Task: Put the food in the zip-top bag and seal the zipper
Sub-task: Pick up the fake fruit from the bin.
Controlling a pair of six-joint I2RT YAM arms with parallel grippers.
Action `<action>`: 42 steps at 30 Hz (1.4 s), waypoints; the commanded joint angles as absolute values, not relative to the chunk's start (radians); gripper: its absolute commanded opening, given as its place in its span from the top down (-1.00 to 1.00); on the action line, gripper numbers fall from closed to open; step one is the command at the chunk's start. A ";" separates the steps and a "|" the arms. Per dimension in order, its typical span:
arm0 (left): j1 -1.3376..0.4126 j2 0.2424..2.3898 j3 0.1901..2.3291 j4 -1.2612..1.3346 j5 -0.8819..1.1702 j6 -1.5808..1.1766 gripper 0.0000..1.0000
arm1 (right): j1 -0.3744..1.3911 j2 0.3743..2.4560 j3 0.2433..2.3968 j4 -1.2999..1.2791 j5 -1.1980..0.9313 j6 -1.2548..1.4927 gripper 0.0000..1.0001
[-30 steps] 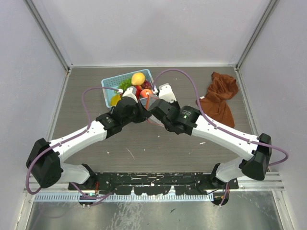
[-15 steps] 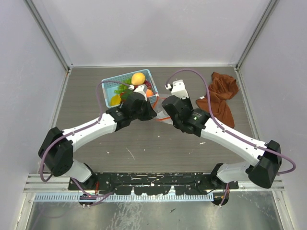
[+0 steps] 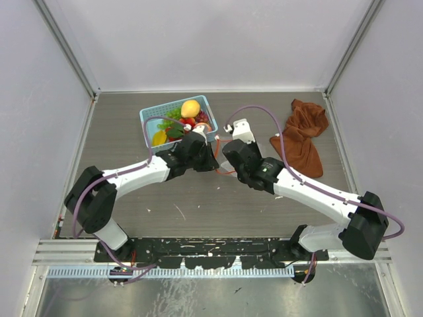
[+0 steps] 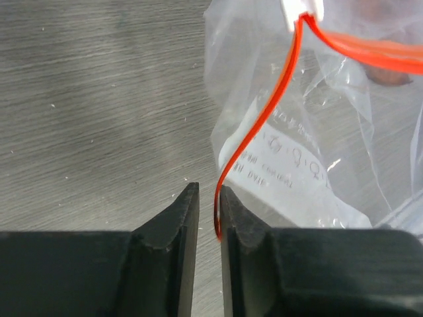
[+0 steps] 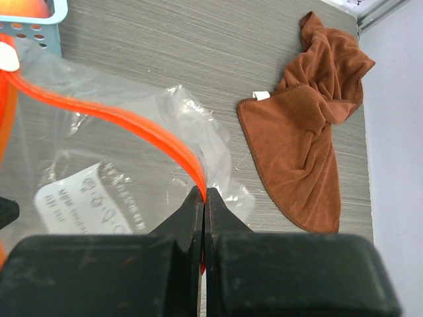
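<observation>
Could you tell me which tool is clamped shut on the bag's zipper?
The right tool: its jaws pinch the zipper, while the left tool shows a gap beside the strip.

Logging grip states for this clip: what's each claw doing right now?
Left claw: open a crack; the zipper end sits in the gap, not pinched.
Right claw: closed on the zipper.

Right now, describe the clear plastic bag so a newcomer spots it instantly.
On the grey wood-grain table, look beside the light-blue perforated plastic basket, between the left gripper and right gripper. The clear thin plastic zip-top bag is there. Unlike the rust-brown cloth to its right, it is see-through, with a red-orange zip strip and a white printed label.
</observation>
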State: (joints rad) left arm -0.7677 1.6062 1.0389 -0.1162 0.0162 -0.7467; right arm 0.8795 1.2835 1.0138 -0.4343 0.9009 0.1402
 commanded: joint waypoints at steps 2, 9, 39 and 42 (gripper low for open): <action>-0.765 1.536 1.037 -0.079 0.004 -0.739 0.45 | 0.877 1.261 1.004 -0.366 0.871 0.135 0.99; -0.743 1.461 1.051 -0.100 0.002 -0.706 0.09 | 0.877 1.249 0.990 -0.367 0.842 0.120 0.99; -0.487 1.950 1.696 -0.468 -0.004 -0.096 -0.53 | 0.878 1.259 0.992 -0.356 0.826 0.110 0.99; -0.480 2.013 1.749 -0.493 0.041 -0.079 -0.53 | 0.877 1.264 0.993 -0.353 0.822 0.111 0.99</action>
State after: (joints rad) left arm -0.5003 1.9667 1.6661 -0.4427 -0.0185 -0.1429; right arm 0.8795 1.2835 0.9833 -0.4030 0.8242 0.1093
